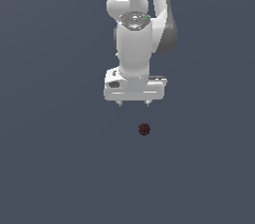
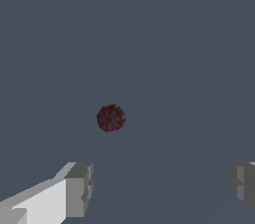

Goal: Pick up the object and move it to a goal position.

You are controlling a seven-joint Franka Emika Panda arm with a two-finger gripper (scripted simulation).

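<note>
Gripper (image 1: 133, 103) stands open and empty, well apart from the ball (image 1: 144, 129); centre both fingers (image 2: 79, 188) around it, descend, then close gently to prevent rolling

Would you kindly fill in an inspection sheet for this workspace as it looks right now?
Surface: plain dark grey-blue floor, no marks seen.
Job's things: small dark red speckled ball, resting alone, not gripped; goal position not visible.
Clutter: nothing seen.
Grippers: white gripper open, fingers spread wide, ball in front of them rather than between them, no contact.
Cables: nothing seen.
Surroundings: white arm rising out of the exterior view's top; nothing else seen.
</note>
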